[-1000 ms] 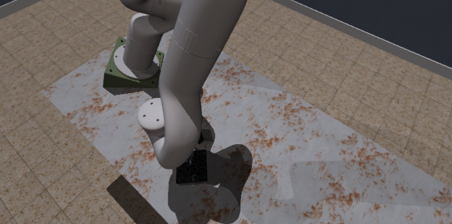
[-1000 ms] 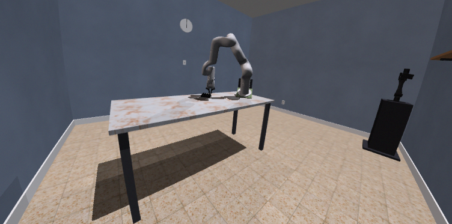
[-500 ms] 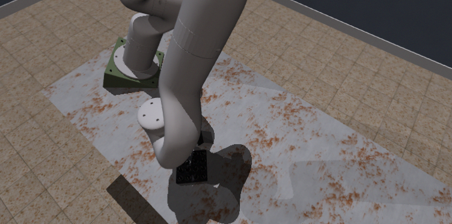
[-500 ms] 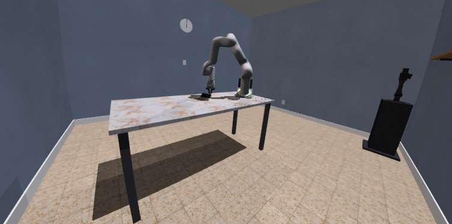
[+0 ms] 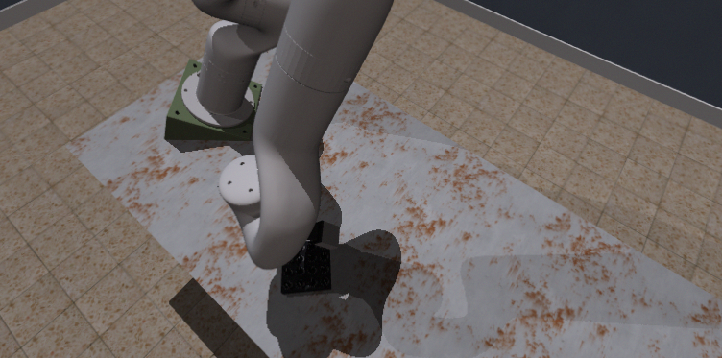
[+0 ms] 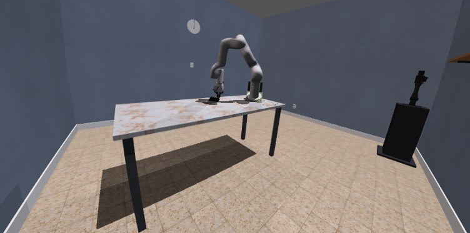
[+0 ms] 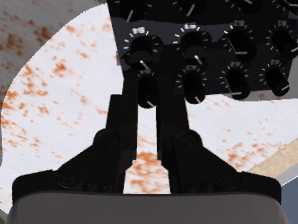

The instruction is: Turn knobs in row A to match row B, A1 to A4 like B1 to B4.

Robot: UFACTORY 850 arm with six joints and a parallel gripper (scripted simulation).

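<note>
My end effector (image 5: 305,256) (image 6: 218,97) (image 7: 147,91) points down at the black, square-topped knob box (image 5: 316,279) (image 6: 214,99) (image 7: 155,30), its 2 black fingers drawn almost together, with only a narrow gap. Knob A4, a black round knob with a white line (image 7: 147,95), fills that gap, and I appear to have hold of it at its sides; the contact itself is too dark to make out.

The box stands on the white, rust-blotched table (image 5: 445,203) (image 6: 157,112), near 1 long edge and well apart from the green mounting block (image 5: 174,125) (image 6: 247,99) of my arm, which sits toward 1 end.

In my wrist view the printed names are upside down and row A lies nearest me. The line on A4 slants to the lower right, as does the line on black knob A3 (image 7: 193,90) beside it. Black knob B4 (image 7: 141,55) and black knob B3 (image 7: 194,50) also have lines slanting to the lower right. On black knob B2 (image 7: 241,45) the line lies nearly level across the picture. I cannot tell the exact marks.
</note>
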